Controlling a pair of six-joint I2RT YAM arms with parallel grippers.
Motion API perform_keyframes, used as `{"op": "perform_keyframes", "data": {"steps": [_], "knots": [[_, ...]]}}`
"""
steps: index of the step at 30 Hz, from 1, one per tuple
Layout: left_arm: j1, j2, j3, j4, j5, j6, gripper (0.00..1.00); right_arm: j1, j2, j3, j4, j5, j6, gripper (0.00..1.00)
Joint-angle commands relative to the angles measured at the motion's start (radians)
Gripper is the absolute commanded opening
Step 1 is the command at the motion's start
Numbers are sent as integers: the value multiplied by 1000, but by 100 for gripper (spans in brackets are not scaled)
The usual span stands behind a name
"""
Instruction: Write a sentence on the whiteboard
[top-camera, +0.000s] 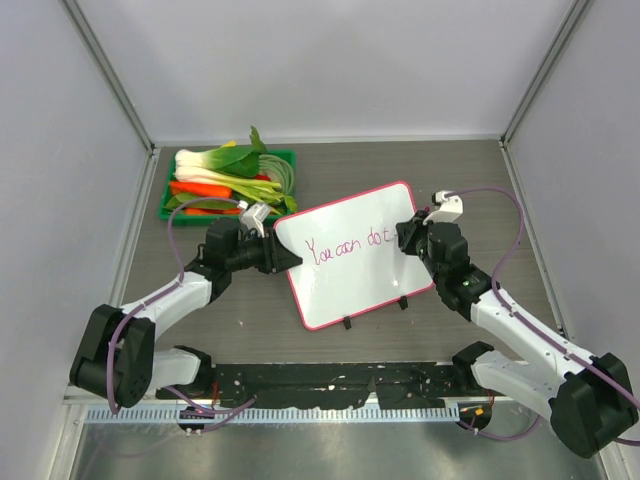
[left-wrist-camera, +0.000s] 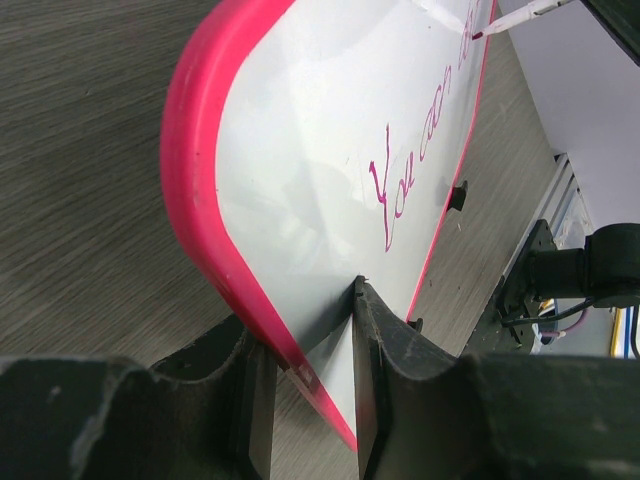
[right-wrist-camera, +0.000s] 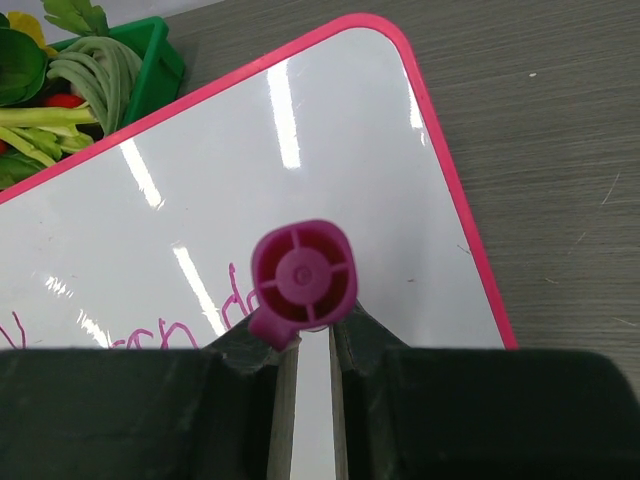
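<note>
The whiteboard (top-camera: 352, 288), white with a pink frame, stands tilted on the table's middle. Pink-purple cursive (top-camera: 345, 247) on it reads "You can do" plus a started letter. My left gripper (top-camera: 284, 258) is shut on the board's left edge. In the left wrist view (left-wrist-camera: 310, 385) its jaws clamp the frame (left-wrist-camera: 190, 180). My right gripper (top-camera: 408, 238) is shut on a purple marker (right-wrist-camera: 302, 275), seen end-on in the right wrist view. The marker tip (left-wrist-camera: 482, 33) touches the board at the end of the writing (left-wrist-camera: 400, 185).
A green tray (top-camera: 283, 154) of toy vegetables sits behind the board at the back left and shows in the right wrist view (right-wrist-camera: 160, 60). The board's two black feet (top-camera: 348, 323) rest on the wood-grain table. Grey walls enclose three sides.
</note>
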Motion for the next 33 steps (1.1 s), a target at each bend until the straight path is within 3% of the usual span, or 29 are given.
{"op": "perform_keyframes", "data": {"steps": [1,33], "knots": [[10,34,-34,-58,-221,187,0,-1,12,40,-15,58,-6,1],[11,33,-32,-58,-219,185,0,-3,128,204,17,100,-37,1]]}}
